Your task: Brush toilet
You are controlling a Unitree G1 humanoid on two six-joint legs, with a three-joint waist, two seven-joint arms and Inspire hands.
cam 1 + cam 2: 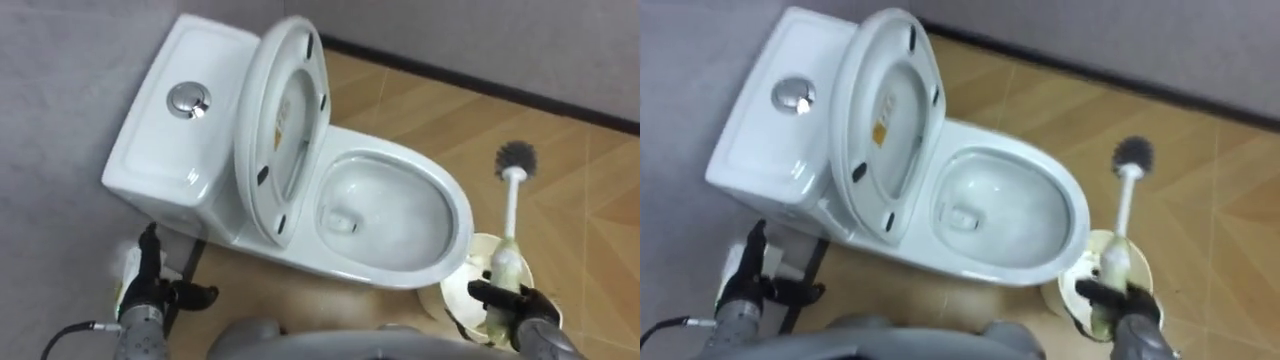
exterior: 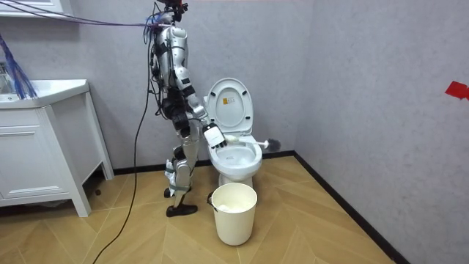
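Note:
The white toilet stands against the grey wall, its seat and lid raised and the bowl open. At the lower right my right hand is shut on the pale handle of the toilet brush. The brush's dark bristle head points away from me, over the floor just beyond the bowl's right rim and outside the bowl. In the room view I stand at the toilet's side, and the brush head shows past the bowl. My left hand hangs open at the lower left, holding nothing.
A round white bucket stands on the wooden floor under my right hand, in front of the toilet. The cistern with its chrome button is at the left. A white cabinet stands at the room view's left.

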